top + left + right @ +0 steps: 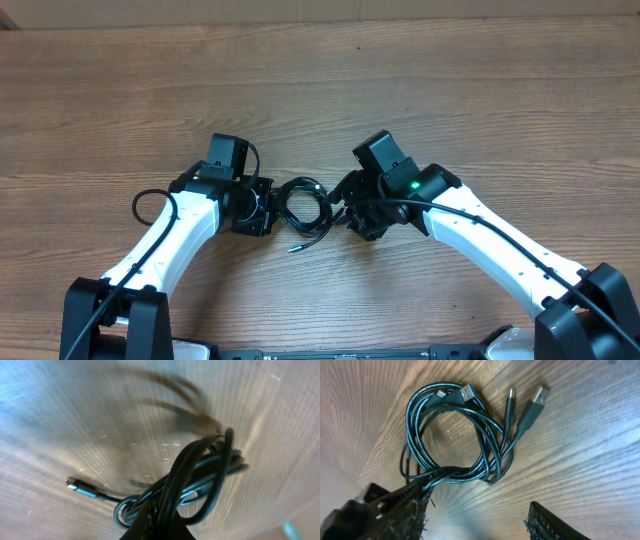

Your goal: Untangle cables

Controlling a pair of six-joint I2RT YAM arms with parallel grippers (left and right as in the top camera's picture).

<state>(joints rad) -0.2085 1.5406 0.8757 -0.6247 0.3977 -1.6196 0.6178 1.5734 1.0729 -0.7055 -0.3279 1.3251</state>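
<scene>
The cables (303, 207) are thin black cords coiled in one tangled bundle on the wooden table between my two grippers. My left gripper (263, 208) is at the bundle's left edge. In the left wrist view its fingers (161, 521) are shut on several strands of the cables (200, 470), and one silver plug (74, 485) lies loose to the left. My right gripper (346, 212) is at the bundle's right edge. In the right wrist view it (475, 522) is open, with both fingers clear of the coil (445, 435). Several plug ends (532, 402) point away from it.
The wooden table (450, 90) stretches all around the bundle. One loose plug end (295, 247) trails toward the near edge. A thicker black arm wire (145, 205) loops out beside my left arm.
</scene>
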